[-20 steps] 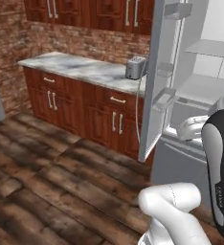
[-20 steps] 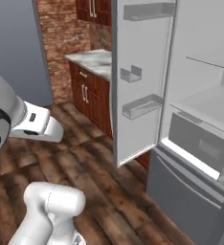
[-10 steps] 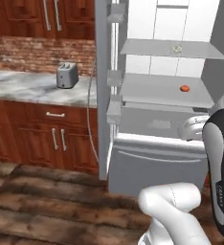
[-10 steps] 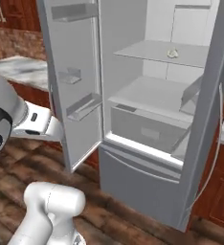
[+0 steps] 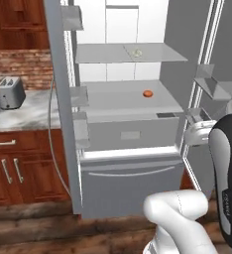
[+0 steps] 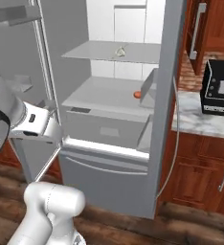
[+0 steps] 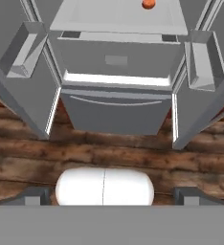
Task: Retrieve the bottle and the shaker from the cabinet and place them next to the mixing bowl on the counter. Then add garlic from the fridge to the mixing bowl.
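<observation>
Tool (image 7: 112,195) hangs high over the wood floor (image 7: 109,153) in front of the fridge (image 5: 128,129), its two tips spread as wide as they go with nothing between them. Both fridge doors stand open. On the upper shelf (image 5: 103,53) lies the garlic (image 5: 136,51), a small pale bulb toward the middle right; it is too small to tell which way its long axis runs or where it points. One shelf lower sits a small orange-red round thing (image 5: 147,93), about halfway back and right of centre. Left of the fridge, a toaster (image 5: 10,93) rests on the tabletop (image 5: 24,110); to the right, a black coffee machine (image 6: 216,87).
</observation>
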Controlling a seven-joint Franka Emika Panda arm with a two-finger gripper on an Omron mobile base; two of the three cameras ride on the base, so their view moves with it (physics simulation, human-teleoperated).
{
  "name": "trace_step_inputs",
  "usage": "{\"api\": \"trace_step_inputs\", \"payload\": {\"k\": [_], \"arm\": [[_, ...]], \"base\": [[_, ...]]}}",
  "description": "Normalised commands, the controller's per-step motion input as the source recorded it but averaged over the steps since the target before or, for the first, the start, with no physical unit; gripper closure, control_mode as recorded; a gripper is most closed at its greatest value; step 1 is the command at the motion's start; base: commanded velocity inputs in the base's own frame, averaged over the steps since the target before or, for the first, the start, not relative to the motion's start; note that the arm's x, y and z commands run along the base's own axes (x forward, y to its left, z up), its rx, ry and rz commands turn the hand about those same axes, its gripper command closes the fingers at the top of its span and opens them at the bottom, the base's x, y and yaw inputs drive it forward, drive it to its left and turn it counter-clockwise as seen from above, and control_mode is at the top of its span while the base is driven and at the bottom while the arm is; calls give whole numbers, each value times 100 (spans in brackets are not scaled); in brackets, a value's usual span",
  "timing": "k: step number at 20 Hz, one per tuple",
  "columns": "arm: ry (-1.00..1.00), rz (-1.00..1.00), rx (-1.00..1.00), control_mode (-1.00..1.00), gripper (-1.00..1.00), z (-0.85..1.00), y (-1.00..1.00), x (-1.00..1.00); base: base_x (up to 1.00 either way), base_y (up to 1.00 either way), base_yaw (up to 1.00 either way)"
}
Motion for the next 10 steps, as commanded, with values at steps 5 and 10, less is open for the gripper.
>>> {"api": "trace_step_inputs", "payload": {"k": [5, 10], "arm": [[0, 0, 0, 100, -100, 0, 0, 0], [0, 0, 0, 100, -100, 0, 0, 0]], "base": [[55, 18, -31], [42, 54, -21]]}}
